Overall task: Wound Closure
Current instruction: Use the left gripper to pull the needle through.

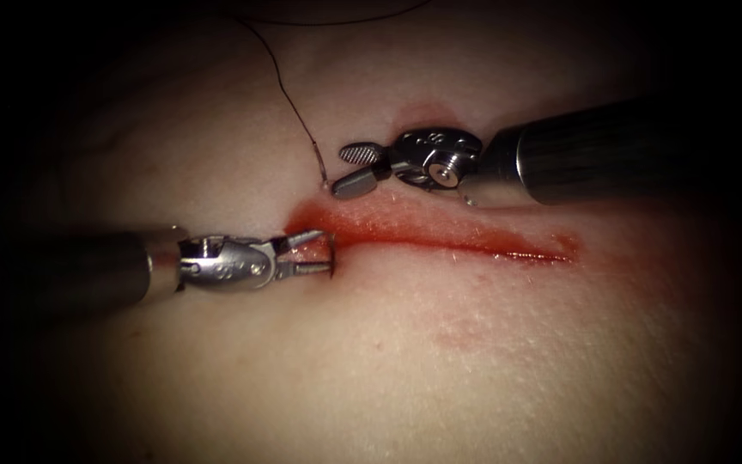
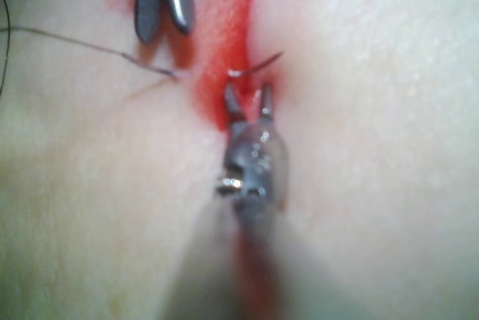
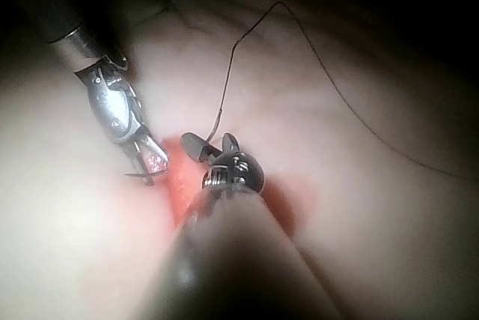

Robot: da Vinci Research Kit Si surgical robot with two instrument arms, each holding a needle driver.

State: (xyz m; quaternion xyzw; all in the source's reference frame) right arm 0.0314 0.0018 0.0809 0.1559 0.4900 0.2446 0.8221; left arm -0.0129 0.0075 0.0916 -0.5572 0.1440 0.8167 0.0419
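The cut (image 1: 457,242) runs across the tissue (image 1: 440,361), wet with red fluid. At its left end a short stretch of the curved needle (image 1: 334,254) stands out of the tissue, the rest buried. My left tool (image 1: 318,254) comes in from the left, jaws open around that stretch, not closed on it; the needle (image 2: 257,64) lies just past its fingertips (image 2: 232,100). My right tool (image 1: 347,168) hovers just beyond the cut's left end, jaws open, holding nothing. Dark thread (image 1: 289,103) comes down from the far side and enters the tissue beside the right tool's lower jaw.
The thread (image 3: 352,103) loops loosely over the far tissue. A faint pink patch (image 1: 465,331) marks the near side of the cut. The right tool's shaft (image 1: 586,153) lies over the tissue on the far side of the cut.
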